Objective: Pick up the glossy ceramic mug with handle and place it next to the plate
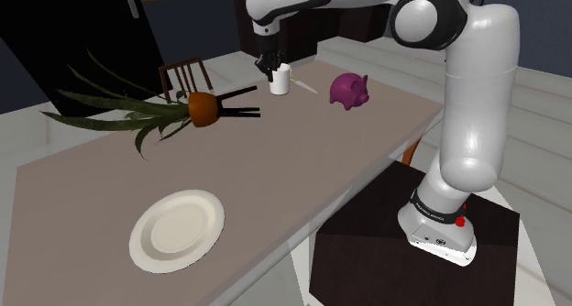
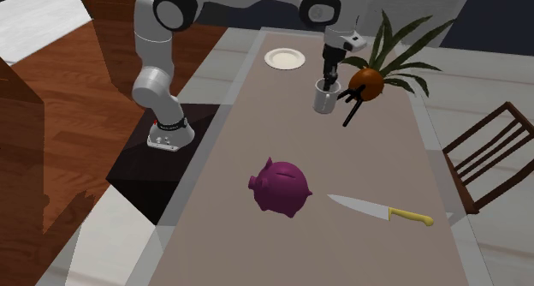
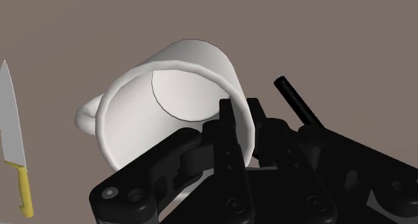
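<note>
All-black two-finger claw point(image 1: 270, 71) is clenched on the rim wall of the white glossy mug point(image 1: 280, 80) w/ a side handle point(image 3: 86, 117). In wrist view one finger point(image 3: 225, 119) sits inside the cup and the other outside, w/ the wall pinched btwn them. Mug is upright at the far end of the grey-brown worktop point(image 1: 302, 158) in shoulder view, w/ the arm reaching down onto it from above.

Round cream plate point(image 1: 176, 229) lies at the near end in that view, well apart from the mug. Magenta piggy bank point(image 1: 349, 90) stands near the mug, toward shoulder view's right.

Potted plant point(image 1: 202, 109), w/ an orange pot, long green leaves and a black-legged stand, lies tipped on its side just beside the mug, on shoulder view's left. One black leg point(image 3: 295, 98) shows close to the claw in wrist view.

Knife point(image 2: 379, 210) w/ a pale blade and yellow handle lies flat on the worktop, beside the piggy bank on 2nd exterior view's right. Dark wooden chair point(image 1: 186, 75) stands at the worktop's far edge, behind the plant.
</note>
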{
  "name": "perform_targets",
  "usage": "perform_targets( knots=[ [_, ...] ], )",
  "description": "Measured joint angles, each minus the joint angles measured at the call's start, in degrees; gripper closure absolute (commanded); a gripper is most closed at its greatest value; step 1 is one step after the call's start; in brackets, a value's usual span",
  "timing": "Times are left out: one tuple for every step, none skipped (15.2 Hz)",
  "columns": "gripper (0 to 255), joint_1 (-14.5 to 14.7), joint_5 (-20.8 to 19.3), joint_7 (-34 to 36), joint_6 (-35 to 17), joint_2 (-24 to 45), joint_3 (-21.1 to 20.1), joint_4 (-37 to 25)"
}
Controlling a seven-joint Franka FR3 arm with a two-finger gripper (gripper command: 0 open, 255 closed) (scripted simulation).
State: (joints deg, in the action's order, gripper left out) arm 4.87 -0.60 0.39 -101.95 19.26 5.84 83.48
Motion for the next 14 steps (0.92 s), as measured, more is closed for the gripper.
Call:
perform_targets(
  knots=[
    [255, 0.7, -0.1, 1.0, -0.3, 0.3, -0.3, 0.0],
    [255, 1.5, -0.2, 2.3, -0.2, 0.9, -0.8, -0.7],
    [255, 2.3, -0.3, 3.5, -0.2, 1.2, -1.1, -0.9],
    [255, 3.0, -0.3, 4.5, -0.2, 1.8, -1.5, -1.5],
    [255, 3.8, -0.4, 5.7, -0.3, 2.2, -1.8, -1.7],
    [255, 4.5, -0.5, 6.8, -0.1, 3.0, -2.2, -2.7],
    [255, 5.3, -0.6, 7.9, -0.8, 2.8, -2.5, -1.8],
    [255, 6.1, -0.6, 9.0, -0.2, 3.6, -2.8, -3.0],
    [255, 6.9, -0.7, 10.2, -0.6, 4.2, -3.2, -3.2],
    [255, 7.6, -0.8, 11.2, -0.1, 5.2, -3.5, -4.7],
    [255, 8.4, -0.9, 12.4, 0.1, 6.1, -3.9, -5.7],
    [255, 9.2, -1.0, 13.5, 0.2, 6.8, -4.2, -6.6],
    [255, 10.0, -1.1, 14.5, 0.1, 7.4, -4.4, -7.0],
    [255, 10.8, -1.2, 15.6, 0.2, 8.0, -4.7, -7.6]
  ],
)
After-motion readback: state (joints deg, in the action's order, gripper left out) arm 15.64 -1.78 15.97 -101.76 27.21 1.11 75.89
